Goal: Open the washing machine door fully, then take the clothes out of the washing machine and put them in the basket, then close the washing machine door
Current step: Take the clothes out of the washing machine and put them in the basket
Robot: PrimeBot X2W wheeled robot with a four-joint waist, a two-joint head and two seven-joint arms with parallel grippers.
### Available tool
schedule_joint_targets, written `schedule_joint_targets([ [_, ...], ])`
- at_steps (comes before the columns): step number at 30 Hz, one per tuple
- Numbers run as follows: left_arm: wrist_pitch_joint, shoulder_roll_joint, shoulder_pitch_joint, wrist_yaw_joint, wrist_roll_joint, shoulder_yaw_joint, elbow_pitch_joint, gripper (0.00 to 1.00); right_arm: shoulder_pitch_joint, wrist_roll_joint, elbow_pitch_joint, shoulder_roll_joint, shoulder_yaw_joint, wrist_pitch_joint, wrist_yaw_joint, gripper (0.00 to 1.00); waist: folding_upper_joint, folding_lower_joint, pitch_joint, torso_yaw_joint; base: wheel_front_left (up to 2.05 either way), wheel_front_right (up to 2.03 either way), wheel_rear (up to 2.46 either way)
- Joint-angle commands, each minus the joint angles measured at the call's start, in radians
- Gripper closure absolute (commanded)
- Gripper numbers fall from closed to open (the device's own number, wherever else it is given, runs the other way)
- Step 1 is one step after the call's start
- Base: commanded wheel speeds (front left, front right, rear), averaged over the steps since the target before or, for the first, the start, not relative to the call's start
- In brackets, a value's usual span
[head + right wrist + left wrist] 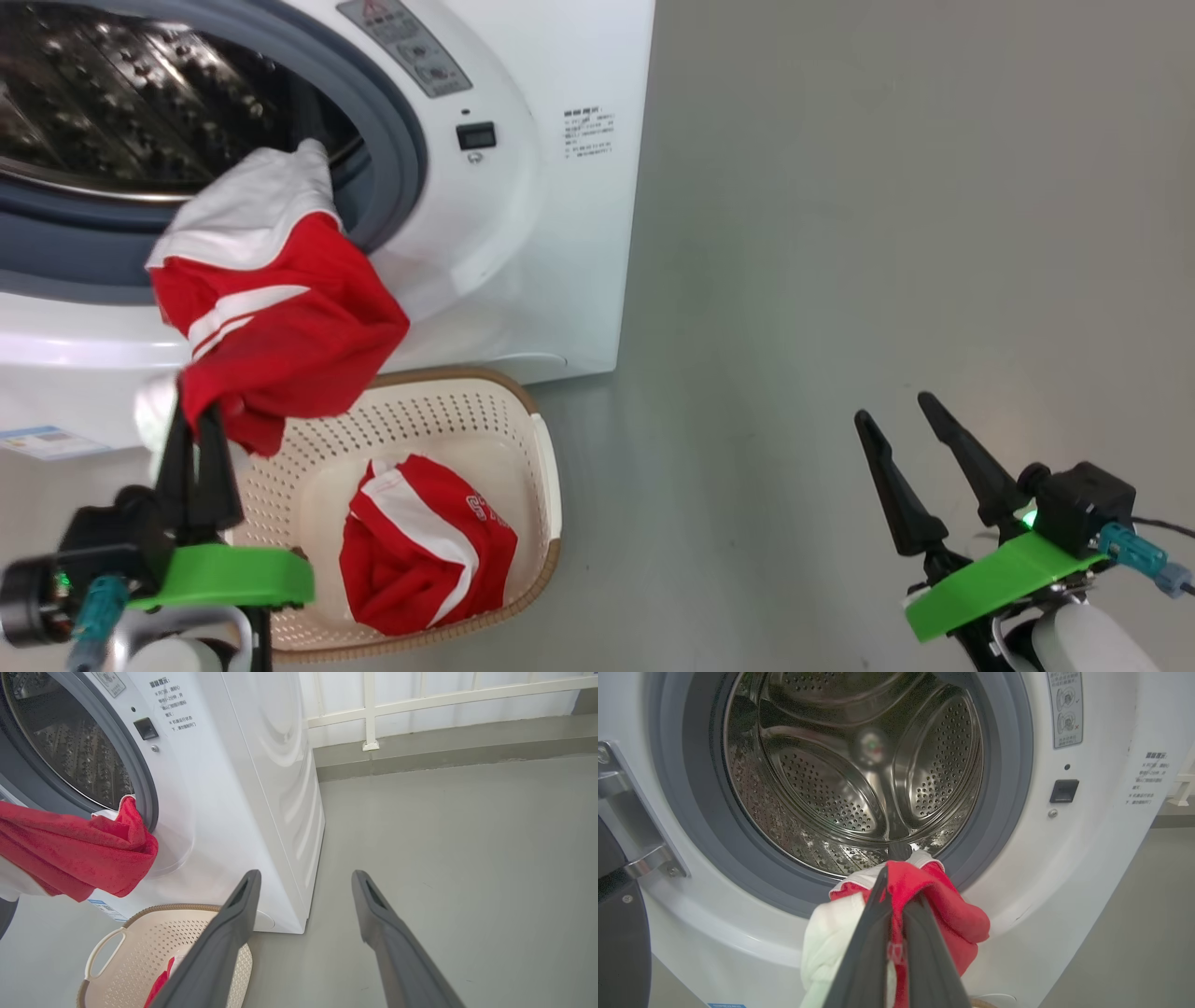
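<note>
The washing machine [523, 233] stands at the upper left with its steel drum [859, 779] showing no clothes inside. Its door [619, 952] is swung open at the left edge of the left wrist view. My left gripper [198, 415] is shut on a red and white garment [280, 317] that hangs in front of the grey gasket, above the basket's rear left. In the left wrist view the left gripper [901, 886] pinches the garment [957, 914]. The cream basket [546, 467] sits on the floor before the washer with another red garment [425, 555] in it. My right gripper [892, 406] is open over bare floor.
Grey floor [887, 233] spreads to the right of the washer. In the right wrist view my right gripper [306, 875] points past the washer's corner [299, 924] toward a white railing [369, 714] along the back wall. The basket [173, 906] lies lower left there.
</note>
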Motion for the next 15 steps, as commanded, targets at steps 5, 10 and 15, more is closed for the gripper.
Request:
schedule_joint_targets([
  [5, -0.005, 0.013, -0.065, -0.018, -0.021, 0.002, 0.098, 1.00, -0.048, -0.005, -0.029, -0.004, 0.023, -0.006, 0.007, 0.00, 0.0000, 0.0000, 0.073, -0.011, 0.00, 0.00, 0.00],
  [10, -0.005, 0.013, -0.096, -0.023, -0.027, -0.014, 0.172, 1.00, -0.068, -0.005, -0.034, 0.000, 0.020, -0.006, 0.007, 0.00, 0.0000, 0.0000, 0.113, -0.016, 0.00, 0.00, 0.00],
  [15, -0.005, 0.013, -0.154, -0.021, -0.022, -0.029, 0.276, 1.00, -0.093, -0.001, -0.039, 0.002, 0.017, -0.006, 0.007, 0.00, 0.0000, 0.0000, 0.165, -0.022, 0.00, 0.00, 0.00],
])
